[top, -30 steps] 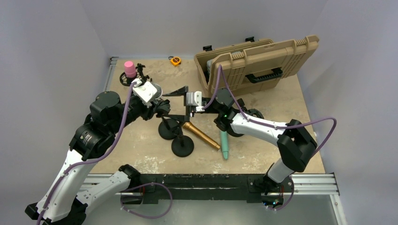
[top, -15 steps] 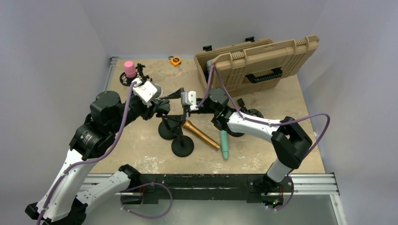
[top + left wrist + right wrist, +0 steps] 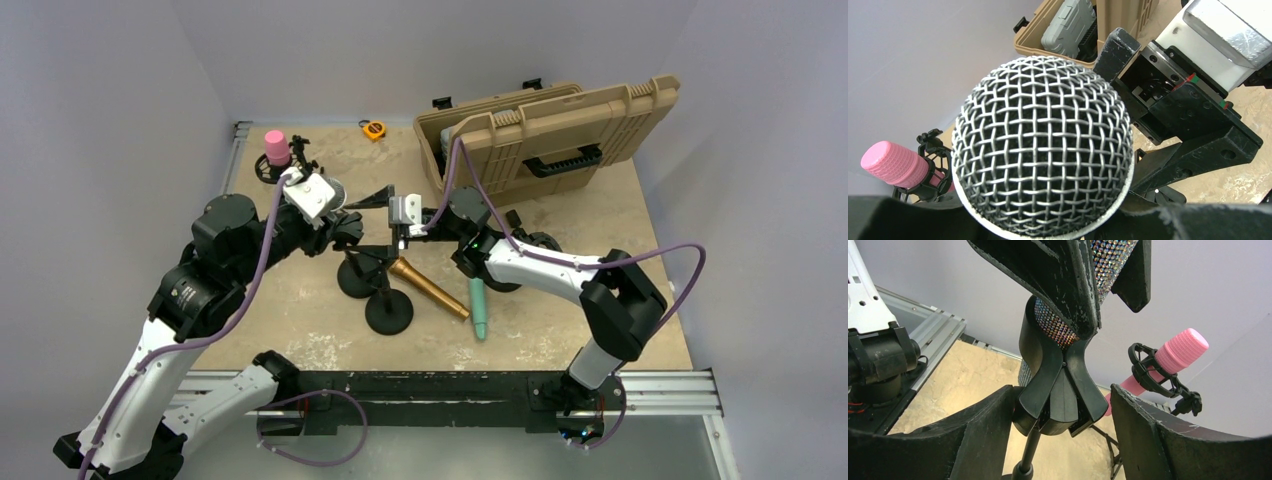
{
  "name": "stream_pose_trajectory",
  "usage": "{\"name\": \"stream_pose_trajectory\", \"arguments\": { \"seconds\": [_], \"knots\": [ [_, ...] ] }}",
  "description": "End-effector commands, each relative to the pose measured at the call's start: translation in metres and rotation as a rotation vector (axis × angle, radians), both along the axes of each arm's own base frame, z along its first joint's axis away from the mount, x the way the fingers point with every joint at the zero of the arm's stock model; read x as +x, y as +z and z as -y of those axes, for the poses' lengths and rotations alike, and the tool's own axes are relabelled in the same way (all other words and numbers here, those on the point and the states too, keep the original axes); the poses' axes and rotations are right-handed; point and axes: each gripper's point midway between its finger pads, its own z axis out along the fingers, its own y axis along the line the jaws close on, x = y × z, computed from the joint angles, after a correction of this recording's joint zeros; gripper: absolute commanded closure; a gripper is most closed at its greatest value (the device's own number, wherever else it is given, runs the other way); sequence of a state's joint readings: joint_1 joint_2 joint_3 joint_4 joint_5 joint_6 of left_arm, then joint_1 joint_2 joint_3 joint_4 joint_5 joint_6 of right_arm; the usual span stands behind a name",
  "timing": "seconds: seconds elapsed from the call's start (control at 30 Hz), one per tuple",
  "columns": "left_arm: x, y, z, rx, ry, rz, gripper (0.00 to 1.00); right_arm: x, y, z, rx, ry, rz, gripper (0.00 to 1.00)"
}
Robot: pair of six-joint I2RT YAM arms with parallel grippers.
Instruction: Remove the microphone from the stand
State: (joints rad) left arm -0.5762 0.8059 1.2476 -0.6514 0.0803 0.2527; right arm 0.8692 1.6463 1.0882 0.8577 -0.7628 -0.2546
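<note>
A microphone with a silver mesh head (image 3: pixel 1043 145) and a rhinestone body (image 3: pixel 1055 330) sits in the black clip (image 3: pixel 1063 390) of a stand. My left gripper (image 3: pixel 340 222) is shut on the microphone body; its dark fingers (image 3: pixel 1058 275) show at the top of the right wrist view. My right gripper (image 3: pixel 1063 420) is open, one finger on each side of the clip. The left finger touches the clip and the right finger stands apart. In the top view the right gripper (image 3: pixel 372 222) faces the left one. Two round black stand bases (image 3: pixel 389 312) sit below them.
A pink microphone (image 3: pixel 275 148) stands in a shock mount at the back left. A gold microphone (image 3: pixel 430 290) and a teal one (image 3: pixel 478 305) lie on the table. An open tan case (image 3: pixel 550 135) is at the back right, a small yellow tape measure (image 3: pixel 373 129) beside it.
My right gripper has moved only slightly, and still straddles the stand clip. My left gripper has kept its hold on the microphone and has barely moved.
</note>
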Motion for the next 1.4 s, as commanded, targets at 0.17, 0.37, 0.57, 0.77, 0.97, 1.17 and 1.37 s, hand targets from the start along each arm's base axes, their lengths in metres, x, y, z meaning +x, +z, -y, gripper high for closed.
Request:
{"name": "stream_pose_trajectory", "arguments": {
  "seconds": [0.17, 0.37, 0.57, 0.77, 0.97, 1.17, 1.37],
  "knots": [
    [-0.007, 0.014, 0.005, -0.049, -0.029, 0.01, 1.0, -0.002, 0.028, 0.004, 0.054, 0.002, 0.058, 0.49],
    [-0.009, 0.019, 0.006, -0.055, -0.039, 0.01, 1.0, 0.011, 0.016, -0.003, 0.025, -0.051, 0.031, 1.0],
    [-0.011, 0.025, 0.01, -0.072, -0.058, 0.009, 1.0, 0.019, 0.019, -0.002, 0.033, -0.093, 0.022, 1.0],
    [-0.01, 0.023, 0.01, -0.067, -0.061, 0.003, 1.0, 0.02, 0.022, 0.0, 0.035, -0.111, 0.01, 0.41],
    [-0.011, 0.023, 0.01, -0.061, -0.066, 0.009, 1.0, 0.022, 0.021, -0.001, 0.018, -0.116, 0.015, 0.38],
    [-0.01, 0.021, 0.013, -0.057, -0.076, 0.004, 1.0, 0.021, 0.022, -0.003, 0.013, -0.101, 0.02, 0.79],
    [-0.012, 0.028, 0.013, -0.064, -0.087, 0.014, 1.0, 0.024, 0.023, -0.003, 0.028, -0.12, 0.018, 1.0]
  ]
}}
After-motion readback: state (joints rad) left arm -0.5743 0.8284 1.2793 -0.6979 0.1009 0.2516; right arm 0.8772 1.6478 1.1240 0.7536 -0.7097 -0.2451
